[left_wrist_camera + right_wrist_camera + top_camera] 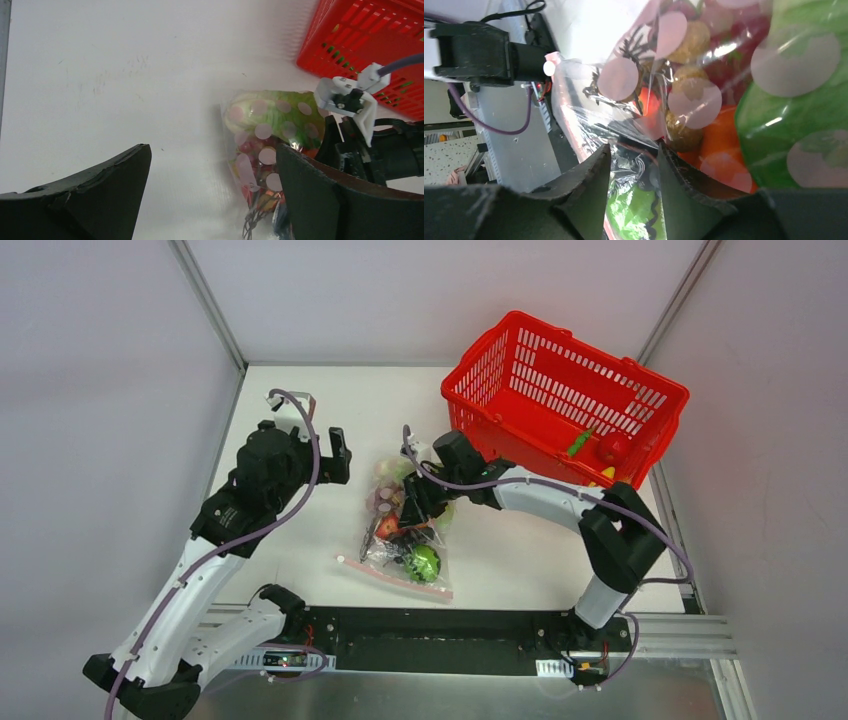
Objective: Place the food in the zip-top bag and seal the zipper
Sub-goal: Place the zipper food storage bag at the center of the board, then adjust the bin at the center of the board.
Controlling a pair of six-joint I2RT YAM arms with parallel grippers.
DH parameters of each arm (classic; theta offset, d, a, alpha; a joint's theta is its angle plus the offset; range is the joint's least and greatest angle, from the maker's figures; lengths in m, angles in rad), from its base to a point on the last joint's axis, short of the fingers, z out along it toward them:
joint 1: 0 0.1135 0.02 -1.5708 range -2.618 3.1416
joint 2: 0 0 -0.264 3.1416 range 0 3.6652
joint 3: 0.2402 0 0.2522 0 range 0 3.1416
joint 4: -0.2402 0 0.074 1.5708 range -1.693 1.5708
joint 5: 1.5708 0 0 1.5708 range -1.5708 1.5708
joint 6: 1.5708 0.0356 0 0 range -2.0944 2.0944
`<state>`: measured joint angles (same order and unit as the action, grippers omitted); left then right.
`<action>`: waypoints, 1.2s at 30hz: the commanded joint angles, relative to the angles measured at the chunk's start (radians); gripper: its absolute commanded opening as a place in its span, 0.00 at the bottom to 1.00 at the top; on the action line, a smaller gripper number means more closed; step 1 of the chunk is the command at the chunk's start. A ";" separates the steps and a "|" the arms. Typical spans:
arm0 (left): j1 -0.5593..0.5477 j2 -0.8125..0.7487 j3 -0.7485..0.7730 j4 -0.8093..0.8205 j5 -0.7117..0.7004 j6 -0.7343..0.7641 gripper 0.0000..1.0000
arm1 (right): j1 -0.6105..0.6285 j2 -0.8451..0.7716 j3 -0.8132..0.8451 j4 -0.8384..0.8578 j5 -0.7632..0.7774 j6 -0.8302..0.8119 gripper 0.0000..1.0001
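Observation:
The clear zip-top bag (405,530) lies mid-table, packed with food: a green round fruit (423,563), lettuce (285,112), an orange piece (719,145) and dark red grapes. Its red-pink zipper (395,577) runs along the near edge and also shows as a strip (566,127) in the right wrist view. My right gripper (412,508) hovers low over the bag's middle, its jaws (633,147) partly apart with crinkled film and green food showing between them. My left gripper (322,445) hangs wide open (213,150) just left of the bag's far end, holding nothing.
A red mesh basket (560,390) stands upright at the back right, holding a red fruit (612,447), a green piece (578,445) and a yellow piece (607,472). Grey walls close the table's sides. The right arm's wrist (370,150) sits close beside the left gripper's right finger.

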<state>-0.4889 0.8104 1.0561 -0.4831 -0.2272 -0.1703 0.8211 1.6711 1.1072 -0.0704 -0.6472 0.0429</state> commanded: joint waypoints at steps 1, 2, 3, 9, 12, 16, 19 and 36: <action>0.015 0.003 -0.010 0.024 0.013 -0.022 0.99 | 0.025 0.055 0.080 -0.075 0.107 0.010 0.42; 0.016 0.001 -0.014 0.024 0.007 -0.021 0.99 | 0.030 0.059 0.090 -0.094 0.113 -0.007 0.42; 0.017 0.000 -0.018 0.025 0.005 -0.020 0.99 | 0.035 0.055 0.101 -0.119 0.114 -0.020 0.43; 0.033 0.033 -0.038 0.032 0.006 -0.034 0.99 | 0.038 -0.091 0.030 -0.008 0.069 -0.035 0.45; 0.051 0.057 -0.042 0.036 0.014 -0.053 0.99 | 0.035 -0.199 -0.038 0.081 0.120 -0.035 0.46; 0.089 0.082 -0.056 0.062 0.063 -0.095 0.99 | 0.035 -0.309 -0.129 0.180 0.318 -0.046 0.49; 0.117 0.101 -0.065 0.077 0.101 -0.122 0.99 | 0.019 -0.363 -0.188 0.219 0.528 0.019 0.52; 0.151 0.127 -0.069 0.086 0.127 -0.207 0.99 | -0.262 -0.272 -0.164 0.303 0.761 0.129 0.69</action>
<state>-0.3508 0.9592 0.9821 -0.4282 -0.1101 -0.3489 0.5892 1.3479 0.8837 0.1673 0.0662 0.1570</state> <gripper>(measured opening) 0.990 0.685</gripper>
